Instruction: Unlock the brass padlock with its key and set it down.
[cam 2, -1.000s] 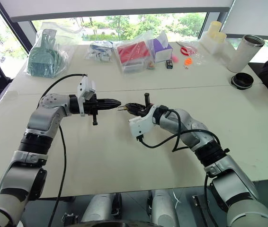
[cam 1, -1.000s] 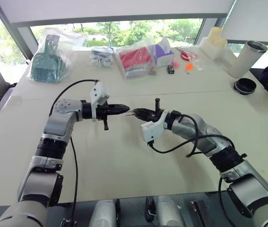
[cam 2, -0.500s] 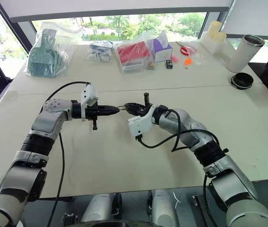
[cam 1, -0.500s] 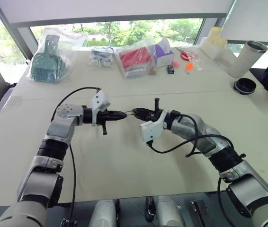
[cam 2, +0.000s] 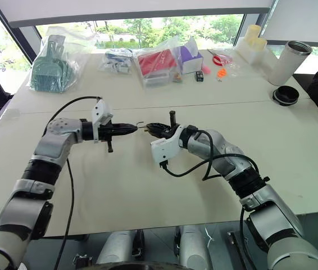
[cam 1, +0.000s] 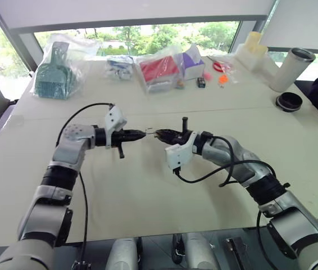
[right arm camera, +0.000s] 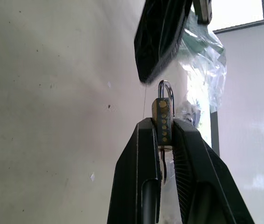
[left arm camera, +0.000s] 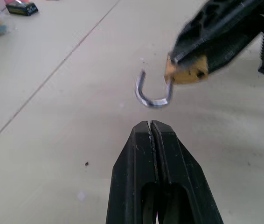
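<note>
Setting: pale table (cam 1: 148, 191) under a window with green trees beyond; a seam crosses it from 9 to 3 o'clock.
Counts: two grippers, one brass padlock, one shackle on it. The key cannot be made out.
Back clutter, counted: one teal dustpan and brush set in a bag (cam 1: 52, 76) at 10 o'clock, one red pack in a clear bag (cam 1: 160, 70) at 12, one purple box (cam 1: 192, 59) beside it, one white cylinder (cam 1: 290, 67) and one black ring (cam 1: 289, 101) at 2 o'clock.
Brass padlock (right arm camera: 163, 122): held above the table's middle, between the two grippers, clear of the surface.
Padlock axis: long axis runs along the right gripper's fingers, roughly 3 to 9 o'clock in the head view; the body sits in the fingers.
Shackle (left arm camera: 151, 92): silver U pointing toward the left gripper. In the left wrist view one leg sits in the brass body and the other ends free in the air.
Right gripper (right arm camera: 163, 140): nearly closed, both fingers pinching the padlock's flat sides; only a narrow gap, taken up by the brass body.
Left gripper (left arm camera: 151, 128): fingers pressed together with no gap; whether anything is between them I cannot tell. Tip is aimed at the shackle, just beside it and not touching.
Gripper layout: tips face each other, left at 9 o'clock, right at 3 o'clock of the padlock.
</note>
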Controlling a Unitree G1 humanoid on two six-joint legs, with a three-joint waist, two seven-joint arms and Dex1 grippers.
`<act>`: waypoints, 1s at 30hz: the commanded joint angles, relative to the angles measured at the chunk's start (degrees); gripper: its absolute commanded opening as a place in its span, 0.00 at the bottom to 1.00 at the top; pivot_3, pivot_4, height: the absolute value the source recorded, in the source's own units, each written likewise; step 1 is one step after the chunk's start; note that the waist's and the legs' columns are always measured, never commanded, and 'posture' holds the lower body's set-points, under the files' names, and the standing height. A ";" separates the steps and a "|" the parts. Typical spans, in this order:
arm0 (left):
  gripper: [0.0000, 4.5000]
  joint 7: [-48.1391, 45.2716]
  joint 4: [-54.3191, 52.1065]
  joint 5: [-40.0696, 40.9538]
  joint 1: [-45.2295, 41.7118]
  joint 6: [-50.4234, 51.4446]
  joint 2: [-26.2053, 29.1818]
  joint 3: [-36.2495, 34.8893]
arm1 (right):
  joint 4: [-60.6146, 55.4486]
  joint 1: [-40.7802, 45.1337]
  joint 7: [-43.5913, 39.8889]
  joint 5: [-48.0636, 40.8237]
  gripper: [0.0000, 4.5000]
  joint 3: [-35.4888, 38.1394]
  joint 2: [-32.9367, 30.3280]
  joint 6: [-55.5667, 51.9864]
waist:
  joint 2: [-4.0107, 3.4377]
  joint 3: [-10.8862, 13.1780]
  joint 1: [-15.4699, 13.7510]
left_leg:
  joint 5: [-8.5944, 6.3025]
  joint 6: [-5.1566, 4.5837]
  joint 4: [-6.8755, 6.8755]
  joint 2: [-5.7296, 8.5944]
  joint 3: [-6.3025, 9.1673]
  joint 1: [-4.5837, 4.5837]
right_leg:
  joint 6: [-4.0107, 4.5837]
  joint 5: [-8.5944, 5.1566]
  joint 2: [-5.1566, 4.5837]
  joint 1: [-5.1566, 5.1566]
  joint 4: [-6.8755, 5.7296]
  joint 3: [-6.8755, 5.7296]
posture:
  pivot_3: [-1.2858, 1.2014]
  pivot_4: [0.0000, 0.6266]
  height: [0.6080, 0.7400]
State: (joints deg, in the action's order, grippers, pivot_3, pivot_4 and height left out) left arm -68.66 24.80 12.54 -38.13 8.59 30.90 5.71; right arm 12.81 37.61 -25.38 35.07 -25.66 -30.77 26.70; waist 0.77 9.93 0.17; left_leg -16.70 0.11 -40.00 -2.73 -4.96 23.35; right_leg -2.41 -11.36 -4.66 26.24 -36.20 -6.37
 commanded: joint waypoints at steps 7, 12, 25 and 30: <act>0.00 2.51 -12.79 5.09 6.91 6.86 3.84 -5.83 | 11.25 1.73 3.95 1.80 0.02 -1.12 1.28 3.45 | -0.01 0.00 0.43 | 0.00 0.00 0.00 -0.01 0.01 0.02 | 0.00 0.00 -0.02 0.00 0.01 0.01 | 0.52 0.24 1.00; 0.00 5.14 -20.12 8.54 9.22 12.05 3.68 -7.65 | 11.06 1.38 2.70 1.20 0.52 -1.31 1.21 4.97 | -0.01 0.01 0.52 | 0.00 0.00 0.00 -0.01 0.03 0.02 | 0.00 0.00 -0.02 0.00 0.01 0.01 | 0.52 0.24 1.00; 0.00 7.27 -32.25 10.52 15.90 16.52 6.37 -7.29 | -17.70 -12.16 -28.59 -30.54 0.98 12.01 -10.41 -27.40 | -0.02 0.00 -0.65 | -0.01 0.00 0.00 -0.02 0.20 -0.06 | -0.01 0.00 -0.06 -0.15 0.07 0.03 | 0.52 0.24 1.00; 0.00 8.84 -35.77 11.33 19.08 17.83 7.11 -8.19 | -33.70 -15.84 -34.29 -56.86 0.98 23.16 -12.20 -66.53 | -0.04 0.01 -0.83 | -0.01 -0.01 0.00 -0.10 0.24 -0.10 | 0.05 0.02 0.00 -0.13 0.02 0.02 | 0.52 0.24 1.00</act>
State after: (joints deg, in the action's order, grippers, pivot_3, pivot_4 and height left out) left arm -60.56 -8.01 22.74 -19.24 26.08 37.25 -0.89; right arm -15.76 21.88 -58.56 -13.03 -6.89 -42.29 -29.54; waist 0.74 9.95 -0.66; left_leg -16.71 0.10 -40.00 -2.84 -4.68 23.23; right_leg -2.35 -11.34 -4.64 26.10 -36.18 -6.38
